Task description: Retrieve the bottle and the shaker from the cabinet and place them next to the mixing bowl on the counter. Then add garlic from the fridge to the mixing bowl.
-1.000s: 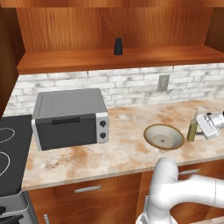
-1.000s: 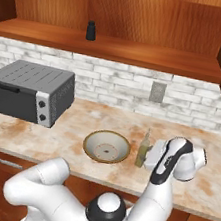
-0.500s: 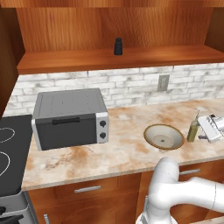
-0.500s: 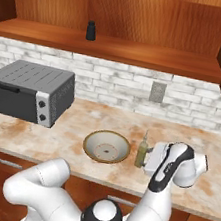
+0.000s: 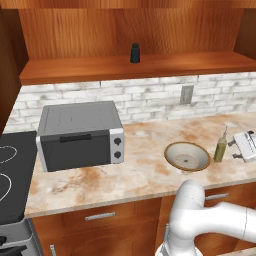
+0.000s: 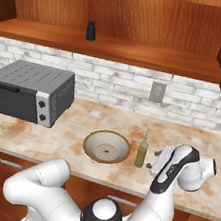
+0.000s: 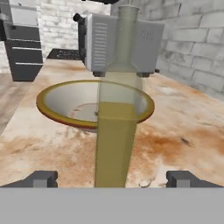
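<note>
Our gripper (image 7: 112, 178) sits low at the worktop's (image 5: 125, 175) right end with its fingers apart, backed off to the right of the bottle (image 7: 114, 131), not pressing it. We judge the bottle set down: it stands upright on the stone just right of the bowl (image 6: 107, 146), where the task wants it. It is slim, olive, smooth, with a long thin neck. The bowl is wide and shallow, tan-rimmed, speckled inside. Our shaker (image 5: 135, 53), a short black cylinder, stands far back on the cabinet's (image 5: 150, 30) grained wooden shelf, awaiting retrieval.
</note>
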